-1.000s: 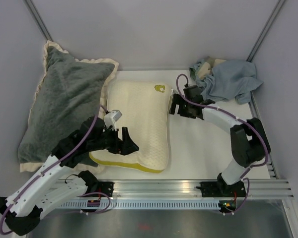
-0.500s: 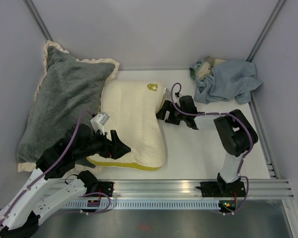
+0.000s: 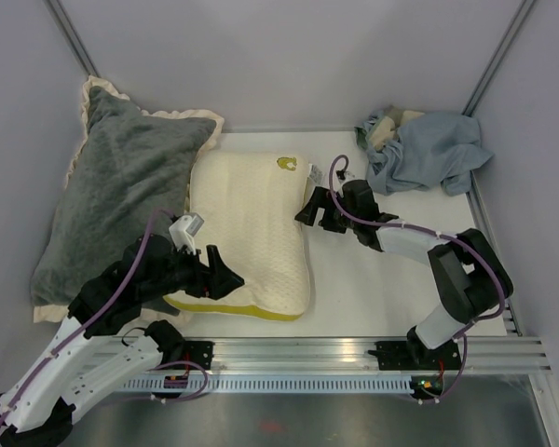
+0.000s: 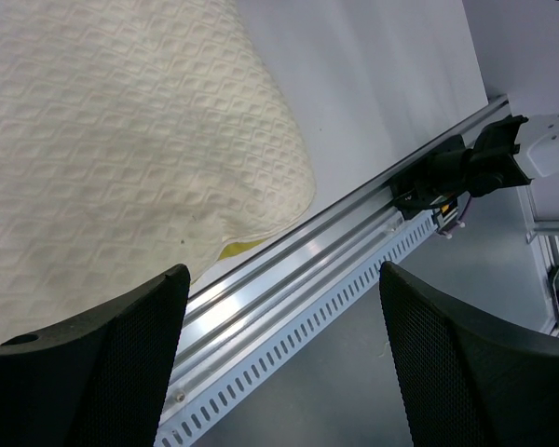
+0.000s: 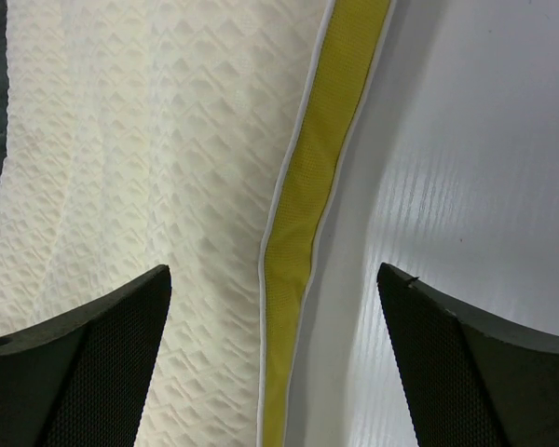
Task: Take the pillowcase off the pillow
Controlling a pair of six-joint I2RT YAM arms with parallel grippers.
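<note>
Far left, a large dark grey plush pillow with cream ruffled border [image 3: 121, 186], no part of the job. Middle of the white table [image 3: 382, 279], the cream-white quilted rectangular pillow with yellow-green edge band [image 3: 252, 223]: bare, long axis near to far, small logo [image 3: 286, 164] at its far right corner. Far right corner, the grey-blue limp cloth pillowcase [image 3: 424, 154]: crumpled in a heap, beige patch at its left, well apart from the pillow, so judged already off. Lies beyond and right of the right gripper [image 3: 312, 212], hence nearer that arm. Jaws there spread wide over the pillow's right edge, gripping nothing. At the near left edge, the left gripper [image 3: 228, 277], likewise wide and holding nothing
</note>
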